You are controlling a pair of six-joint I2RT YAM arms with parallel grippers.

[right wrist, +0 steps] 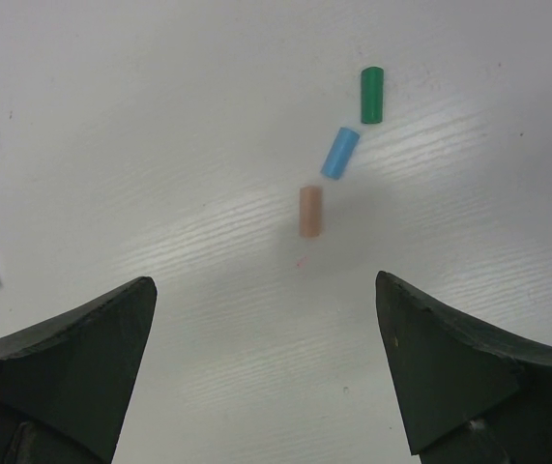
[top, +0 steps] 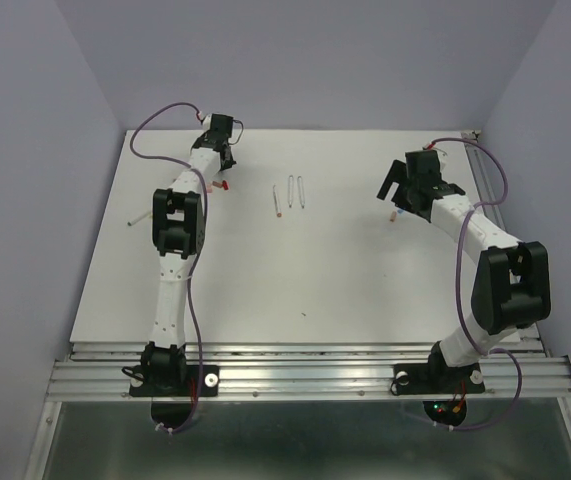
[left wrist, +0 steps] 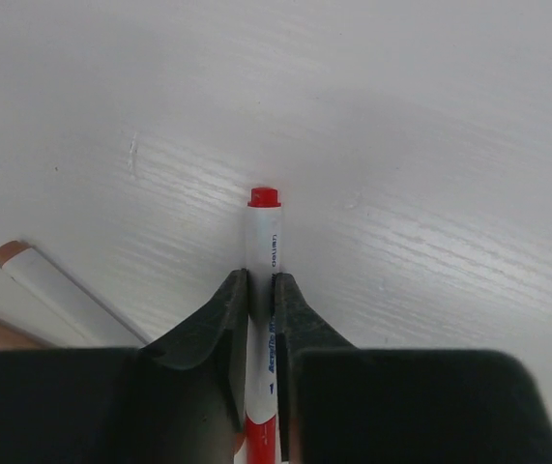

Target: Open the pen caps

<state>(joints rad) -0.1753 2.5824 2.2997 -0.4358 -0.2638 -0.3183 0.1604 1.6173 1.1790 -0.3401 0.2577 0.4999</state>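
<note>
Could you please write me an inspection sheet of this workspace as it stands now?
Surface: white table, with one tiny dark speck near the middle.
Job's things: green cap, blue cap and orange cap lie loose and apart, ahead of the right gripper. Three pens lie side by side mid-table, and a lone pen lies near the left edge.
Clutter: nothing seen.
Grippers: left gripper shut on a red pen; right gripper open, holding nothing.
Cables: purple cables loop along both arms.
Surroundings: lavender walls; metal rail at the near edge.
</note>
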